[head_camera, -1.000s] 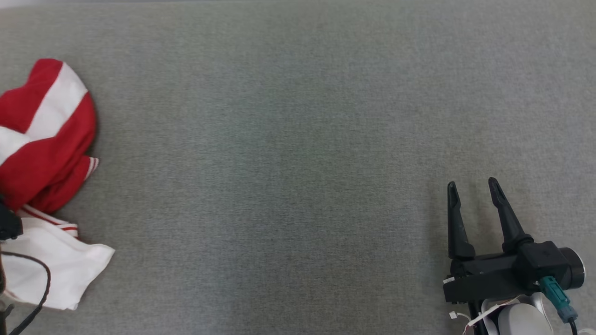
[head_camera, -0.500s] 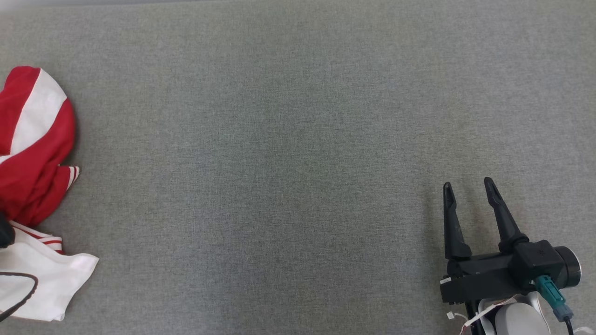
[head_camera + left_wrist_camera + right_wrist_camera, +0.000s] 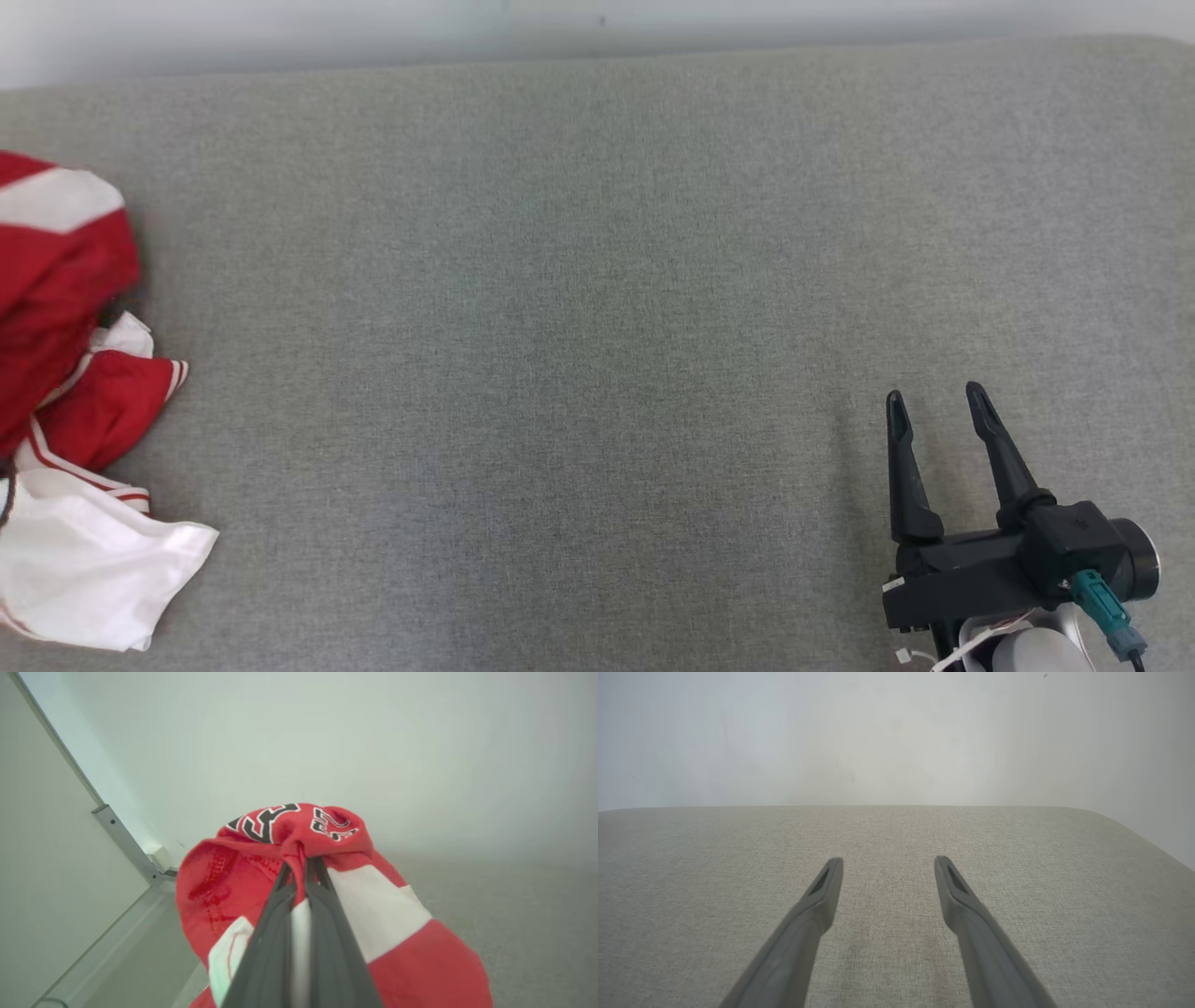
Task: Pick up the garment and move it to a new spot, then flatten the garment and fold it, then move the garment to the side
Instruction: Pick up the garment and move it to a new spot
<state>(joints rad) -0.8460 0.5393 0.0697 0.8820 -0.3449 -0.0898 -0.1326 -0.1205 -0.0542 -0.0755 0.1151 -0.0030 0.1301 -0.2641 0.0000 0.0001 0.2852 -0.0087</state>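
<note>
Left: the red-and-white striped fabric garment point(image 3: 56, 280) lay bunched on the grey woven fabric surface point(image 3: 597, 327). It sat at the left edge of the head view, partly cut off by the frame, with red folds farther away and a white panel nearer the robot.

In the left wrist view, the left gripper point(image 3: 301, 861) had its two dark fingers point(image 3: 273, 919) pinched together on a gathered red fold. The grip sat just below the black-and-white printed lettering, and cloth draped down both sides of the fingers. How much of the garment was off the surface could not be told.

Middle: the surface ran open from the garment across to the other arm. Its far edge met a pale wall point(image 3: 597, 19).

Right: the right gripper point(image 3: 936, 399) sat low at the right, well apart from the garment. Its fingers were spread wide, held nothing and pointed toward the far edge, leaning slightly left. The right wrist view showed the surface's far-right corner rounded off.
</note>
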